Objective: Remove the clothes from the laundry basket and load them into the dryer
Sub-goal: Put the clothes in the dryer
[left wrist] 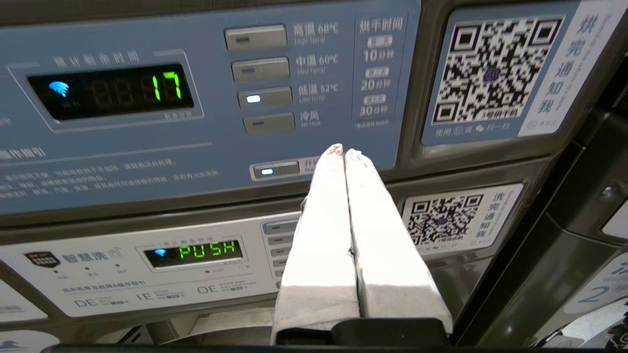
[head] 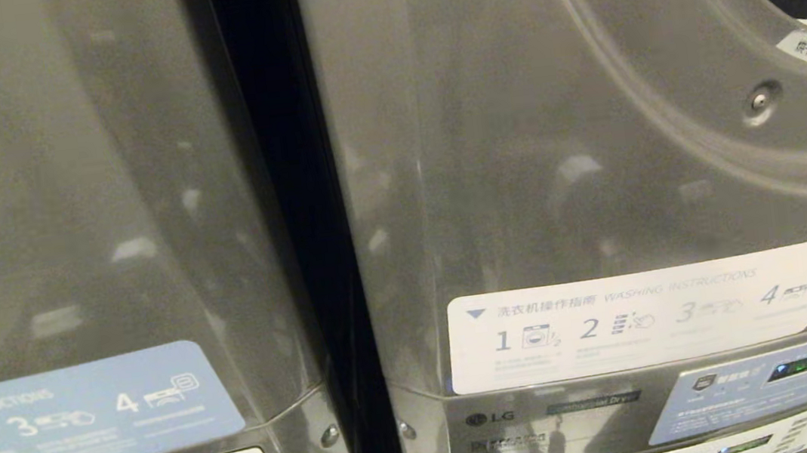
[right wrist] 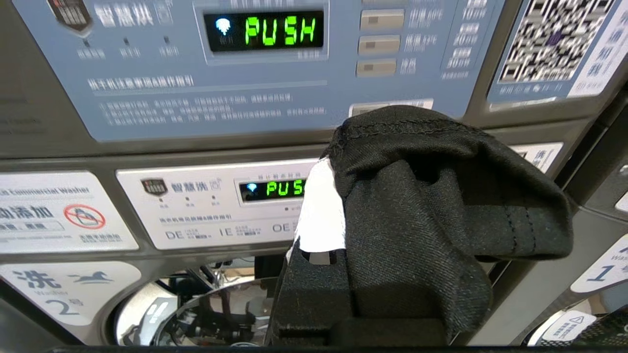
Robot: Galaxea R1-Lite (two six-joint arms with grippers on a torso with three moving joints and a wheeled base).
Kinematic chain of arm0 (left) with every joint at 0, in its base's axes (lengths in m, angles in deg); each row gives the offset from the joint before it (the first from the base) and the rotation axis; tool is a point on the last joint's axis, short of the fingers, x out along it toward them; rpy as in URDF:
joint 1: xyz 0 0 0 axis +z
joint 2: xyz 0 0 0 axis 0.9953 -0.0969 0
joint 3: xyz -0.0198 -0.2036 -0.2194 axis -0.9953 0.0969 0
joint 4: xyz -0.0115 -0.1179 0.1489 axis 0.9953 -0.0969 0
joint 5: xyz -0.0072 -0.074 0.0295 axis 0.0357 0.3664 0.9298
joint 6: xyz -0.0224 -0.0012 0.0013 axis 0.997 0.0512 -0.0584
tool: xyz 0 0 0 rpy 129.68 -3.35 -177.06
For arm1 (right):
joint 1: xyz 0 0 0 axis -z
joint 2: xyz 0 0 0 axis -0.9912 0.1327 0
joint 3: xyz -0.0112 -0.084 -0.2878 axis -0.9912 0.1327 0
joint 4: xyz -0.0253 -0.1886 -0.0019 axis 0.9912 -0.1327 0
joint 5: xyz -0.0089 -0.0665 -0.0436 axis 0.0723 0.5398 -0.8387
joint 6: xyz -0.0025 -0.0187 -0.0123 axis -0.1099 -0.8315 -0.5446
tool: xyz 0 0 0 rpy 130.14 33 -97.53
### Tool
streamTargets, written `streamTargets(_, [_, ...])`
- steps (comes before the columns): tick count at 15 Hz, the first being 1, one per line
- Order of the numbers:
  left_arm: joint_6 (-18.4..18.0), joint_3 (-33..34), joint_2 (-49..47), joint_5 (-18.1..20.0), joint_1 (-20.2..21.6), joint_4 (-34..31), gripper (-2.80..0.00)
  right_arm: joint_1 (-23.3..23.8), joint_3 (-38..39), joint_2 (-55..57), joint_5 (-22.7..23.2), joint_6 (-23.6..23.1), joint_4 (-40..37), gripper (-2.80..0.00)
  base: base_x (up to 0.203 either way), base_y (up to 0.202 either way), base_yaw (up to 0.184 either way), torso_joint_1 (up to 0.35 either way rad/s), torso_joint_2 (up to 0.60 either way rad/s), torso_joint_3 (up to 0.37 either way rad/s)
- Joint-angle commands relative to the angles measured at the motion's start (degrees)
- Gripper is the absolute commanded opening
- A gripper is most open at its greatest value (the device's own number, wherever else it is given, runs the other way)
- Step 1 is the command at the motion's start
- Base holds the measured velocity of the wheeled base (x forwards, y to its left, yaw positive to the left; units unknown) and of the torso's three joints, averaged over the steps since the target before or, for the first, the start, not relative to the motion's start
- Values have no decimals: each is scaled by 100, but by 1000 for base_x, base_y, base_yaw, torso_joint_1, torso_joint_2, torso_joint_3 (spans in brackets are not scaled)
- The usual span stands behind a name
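Grey machine fronts fill your head view; the dryer (head: 518, 168) shows its open drum mouth upper right. Right pincer (right wrist: 338, 196) is clenched on the clothes (right wrist: 431, 206), one black garment, facing the control panels. Left pincer (left wrist: 343, 153) closed, empty. Loading not done; laundry basket not visible.

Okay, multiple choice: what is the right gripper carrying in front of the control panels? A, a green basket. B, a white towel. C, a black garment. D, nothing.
C: in the right wrist view, the right gripper is shut on a black garment with stitched seams, draped over its fingers.
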Motion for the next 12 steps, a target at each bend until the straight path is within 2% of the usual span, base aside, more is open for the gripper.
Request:
streamTargets(1, [-2, 0, 2, 4, 0, 2, -280, -1, 0, 5, 2, 1, 2, -280, 0, 0, 0, 149, -325, -173])
streamTargets(7, [-2, 0, 2, 4, 0, 2, -280, -1, 0, 5, -7, 10, 2, -280, 0, 0, 0, 150, -310, -161])
streamTargets(12, [-2, 0, 2, -4, 0, 2, -280, -1, 0, 5, -7, 1, 2, -280, 0, 0, 0, 96, -195, -96])
